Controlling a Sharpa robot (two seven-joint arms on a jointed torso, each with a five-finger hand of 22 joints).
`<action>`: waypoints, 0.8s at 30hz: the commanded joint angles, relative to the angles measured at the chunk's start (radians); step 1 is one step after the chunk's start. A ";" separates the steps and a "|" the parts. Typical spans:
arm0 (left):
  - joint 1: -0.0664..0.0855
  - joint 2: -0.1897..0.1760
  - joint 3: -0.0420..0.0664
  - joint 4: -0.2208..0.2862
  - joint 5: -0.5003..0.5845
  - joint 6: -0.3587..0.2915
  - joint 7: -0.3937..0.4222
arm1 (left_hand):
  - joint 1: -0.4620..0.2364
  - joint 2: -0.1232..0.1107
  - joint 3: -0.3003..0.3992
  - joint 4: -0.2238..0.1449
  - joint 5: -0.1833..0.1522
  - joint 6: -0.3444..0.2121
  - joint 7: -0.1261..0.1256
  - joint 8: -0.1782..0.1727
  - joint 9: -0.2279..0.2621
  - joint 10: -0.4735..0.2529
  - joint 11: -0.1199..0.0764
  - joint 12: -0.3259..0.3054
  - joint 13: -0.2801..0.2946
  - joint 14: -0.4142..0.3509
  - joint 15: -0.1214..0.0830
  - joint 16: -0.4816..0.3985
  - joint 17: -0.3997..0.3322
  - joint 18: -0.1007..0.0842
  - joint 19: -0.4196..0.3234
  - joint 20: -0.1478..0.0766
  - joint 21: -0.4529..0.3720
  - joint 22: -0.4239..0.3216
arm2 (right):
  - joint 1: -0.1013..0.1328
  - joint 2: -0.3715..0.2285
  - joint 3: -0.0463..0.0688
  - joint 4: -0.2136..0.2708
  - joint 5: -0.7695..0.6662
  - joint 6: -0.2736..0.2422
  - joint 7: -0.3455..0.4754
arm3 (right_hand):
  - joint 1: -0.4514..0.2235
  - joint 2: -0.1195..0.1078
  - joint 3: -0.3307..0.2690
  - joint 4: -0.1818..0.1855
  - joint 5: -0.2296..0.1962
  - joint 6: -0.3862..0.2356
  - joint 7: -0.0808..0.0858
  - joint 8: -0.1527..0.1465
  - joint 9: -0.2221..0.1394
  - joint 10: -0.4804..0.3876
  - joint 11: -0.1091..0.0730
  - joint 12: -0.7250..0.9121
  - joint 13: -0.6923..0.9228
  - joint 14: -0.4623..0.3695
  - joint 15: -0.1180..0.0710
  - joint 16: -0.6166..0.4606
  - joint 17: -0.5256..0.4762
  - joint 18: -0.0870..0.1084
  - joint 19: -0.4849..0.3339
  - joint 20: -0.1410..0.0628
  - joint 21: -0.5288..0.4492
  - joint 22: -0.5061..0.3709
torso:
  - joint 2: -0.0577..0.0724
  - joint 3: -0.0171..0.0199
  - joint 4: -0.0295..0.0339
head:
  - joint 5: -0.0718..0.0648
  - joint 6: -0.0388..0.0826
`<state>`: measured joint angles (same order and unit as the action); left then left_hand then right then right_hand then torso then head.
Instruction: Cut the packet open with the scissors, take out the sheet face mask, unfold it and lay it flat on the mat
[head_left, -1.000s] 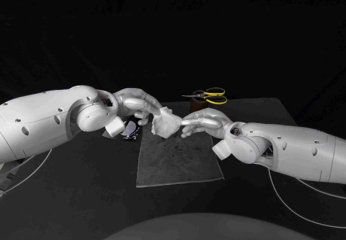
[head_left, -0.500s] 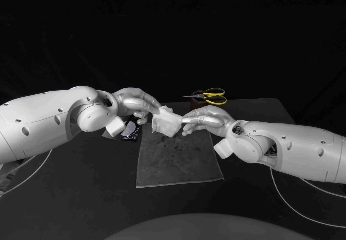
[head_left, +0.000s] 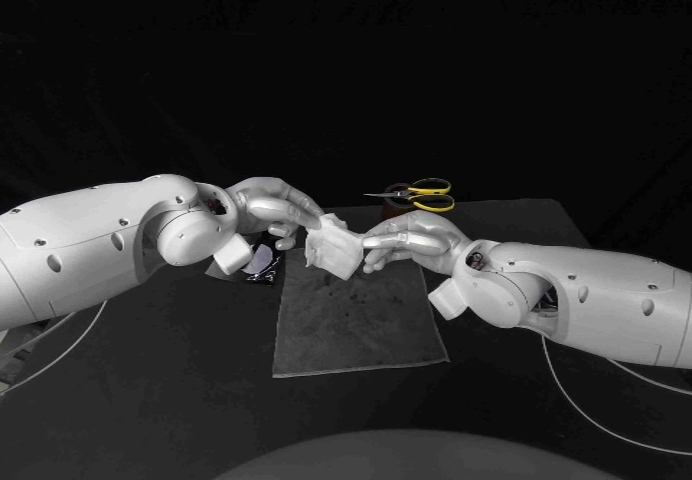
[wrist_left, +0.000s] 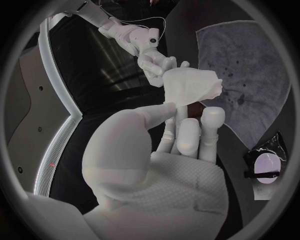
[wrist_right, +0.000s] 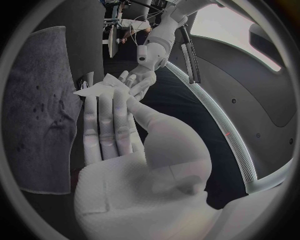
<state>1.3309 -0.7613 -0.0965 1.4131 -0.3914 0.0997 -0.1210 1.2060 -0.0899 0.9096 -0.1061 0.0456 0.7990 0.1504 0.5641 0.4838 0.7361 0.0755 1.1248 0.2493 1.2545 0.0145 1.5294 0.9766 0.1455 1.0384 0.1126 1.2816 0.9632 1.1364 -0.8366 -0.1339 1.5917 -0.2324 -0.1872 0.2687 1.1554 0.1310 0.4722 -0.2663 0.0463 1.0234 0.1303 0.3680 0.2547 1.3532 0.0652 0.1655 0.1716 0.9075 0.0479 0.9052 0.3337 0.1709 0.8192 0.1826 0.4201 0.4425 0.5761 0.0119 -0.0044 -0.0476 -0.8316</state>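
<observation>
while your left hand (head_left: 274, 207) and right hand (head_left: 411, 240) are pinching the crumpled mask (head_left: 335, 250) above the mat (head_left: 353, 320), the scissors (head_left: 420, 190) are lying beyond the right hand, the packet (head_left: 260, 261) beside the left.

Light was dim over the black table (head_left: 188, 390), but the glossy white left arm (head_left: 87, 250) and right arm (head_left: 606, 300) either side of the grey rectangular cloth mat (head_left: 356, 325) shone on their upper sides. Above the mat's far end, glare lay on the silver left hand (head_left: 274, 208) and right hand (head_left: 411, 238), and the crumpled white sheet mask (head_left: 335, 250) they held was brightest. The wrist views' lens bowed the mat's straight edges.
</observation>
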 joint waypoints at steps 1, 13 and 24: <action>0.001 0.002 0.000 0.000 0.011 -0.008 0.008 | 0.010 -0.004 -0.013 -0.001 0.003 -0.010 0.003 -0.014 -0.007 -0.008 0.002 0.001 -0.001 0.003 0.004 0.005 -0.001 0.000 0.001 0.004 -0.001 -0.004 | 0.002 -0.001 0.001 0.006 -0.012 0.019 0.003 | 0.006 0.008 0.003 0.000 0.002 0.000 -0.006 0.048 0.071 0.008 -0.002 0.005 0.001 0.007 0.001 0.005 0.001 0.010 -0.006 0.000 0.003 0.001 | 0.000 0.0002 0.0000 | 0.000 0.001; -0.001 0.007 -0.004 -0.008 0.006 -0.031 -0.001 | 0.031 -0.013 -0.076 0.016 0.003 -0.023 0.011 -0.044 -0.020 -0.016 0.010 -0.025 -0.016 -0.025 0.012 -0.003 -0.046 0.004 -0.019 0.013 -0.021 -0.030 | 0.005 -0.009 0.004 0.025 -0.003 0.032 0.013 | 0.003 0.004 0.015 0.004 0.002 -0.002 -0.006 0.051 0.074 0.007 -0.002 0.005 0.003 0.006 0.001 0.005 0.003 0.010 -0.012 0.000 0.009 0.007 | 0.000 -0.0005 -0.0004 | 0.002 0.004; -0.002 0.008 -0.005 -0.010 0.005 -0.023 -0.005 | 0.045 -0.010 -0.090 0.017 0.003 -0.015 0.009 -0.044 -0.020 -0.012 0.009 -0.029 -0.020 -0.023 0.012 -0.002 -0.043 0.004 -0.015 0.014 -0.021 -0.029 | 0.007 -0.012 0.005 0.028 -0.002 0.032 0.017 | 0.003 0.004 0.015 0.004 0.002 -0.002 -0.006 0.051 0.074 0.007 -0.002 0.005 0.003 0.006 0.001 0.005 0.003 0.010 -0.012 0.000 0.009 0.007 | 0.000 -0.0002 0.0001 | 0.010 0.008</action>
<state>1.3290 -0.7545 -0.1018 1.4032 -0.3892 0.0761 -0.1260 1.2383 -0.0987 0.8262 -0.0884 0.0463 0.7772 0.1602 0.5246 0.4619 0.7239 0.0878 1.0989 0.2308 1.2342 0.0237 1.5284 0.9315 0.1452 1.0273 0.1237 1.2644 0.9327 1.1429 -0.8477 -0.1298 1.6181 -0.2338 -0.1704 0.2722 1.1554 0.1309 0.4832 -0.2608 0.0418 1.0220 0.1312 0.3701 0.2549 1.3585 0.0631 0.1654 0.1741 0.9074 0.0480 0.9051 0.3361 0.1695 0.8121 0.1825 0.4240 0.4491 0.5762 0.0117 -0.0039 -0.0381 -0.8238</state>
